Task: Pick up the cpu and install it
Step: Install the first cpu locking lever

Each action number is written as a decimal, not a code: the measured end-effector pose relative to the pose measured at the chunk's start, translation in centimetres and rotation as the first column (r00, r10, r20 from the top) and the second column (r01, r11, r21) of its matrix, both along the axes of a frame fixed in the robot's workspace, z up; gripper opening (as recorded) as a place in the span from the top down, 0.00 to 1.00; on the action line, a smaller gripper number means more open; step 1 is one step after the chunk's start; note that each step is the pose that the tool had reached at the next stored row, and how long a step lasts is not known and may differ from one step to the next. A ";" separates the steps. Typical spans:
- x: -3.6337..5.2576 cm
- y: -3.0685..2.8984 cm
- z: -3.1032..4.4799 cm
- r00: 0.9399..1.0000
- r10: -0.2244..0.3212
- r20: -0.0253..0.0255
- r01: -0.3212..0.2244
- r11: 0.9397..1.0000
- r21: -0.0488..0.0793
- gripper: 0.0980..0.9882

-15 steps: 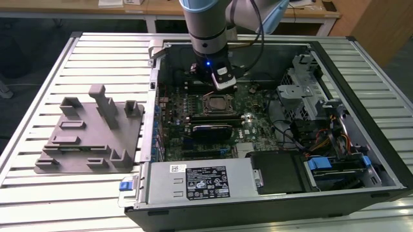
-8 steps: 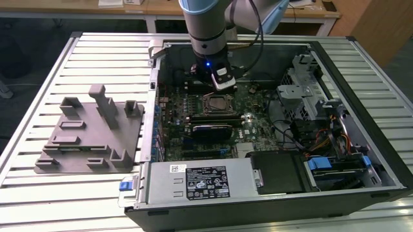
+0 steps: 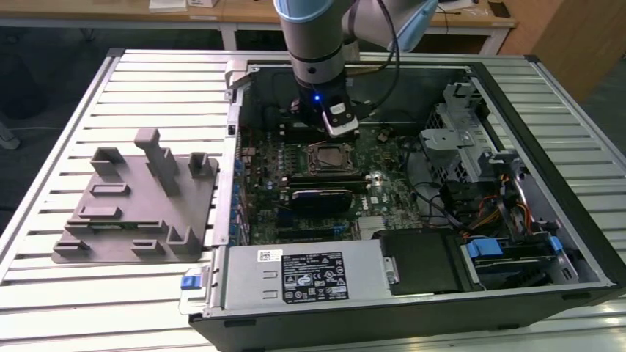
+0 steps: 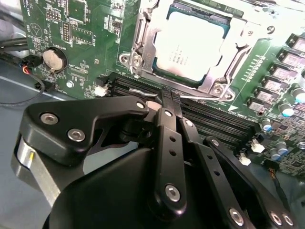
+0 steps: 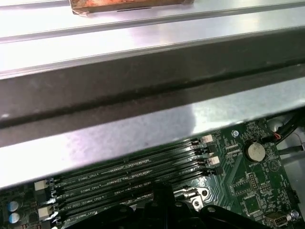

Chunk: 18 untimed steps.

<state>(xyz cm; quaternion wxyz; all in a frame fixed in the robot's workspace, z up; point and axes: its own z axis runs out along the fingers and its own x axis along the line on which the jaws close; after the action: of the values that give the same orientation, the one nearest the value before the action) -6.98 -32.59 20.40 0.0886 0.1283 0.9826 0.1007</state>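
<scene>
We see the cpu (image 4: pixel 193 45) lying flat in the motherboard's socket frame (image 4: pixel 143 47), its silver top bare. Our gripper (image 4: pixel 164 102) sits just beside that frame, over the memory slots (image 4: pixel 214 121), fingertips pinched together and holding nothing.

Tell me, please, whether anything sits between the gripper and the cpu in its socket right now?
The socket's thin metal lever does. In the second wrist view the cpu lies in the socket frame, and the gripper hangs over the memory slots beside it. The lever crosses the gap between them.
</scene>
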 end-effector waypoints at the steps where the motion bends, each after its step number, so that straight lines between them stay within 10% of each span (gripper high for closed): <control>1: 0.02 0.03 -0.03 1.000 -0.001 0.000 0.001 1.000 -0.003 0.99; 18: 0.08 1.04 -0.50 0.997 -0.074 0.003 0.074 0.997 -0.029 0.99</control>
<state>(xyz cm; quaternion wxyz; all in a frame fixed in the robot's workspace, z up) -6.90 -31.55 19.91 0.0950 0.1633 0.9785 0.0831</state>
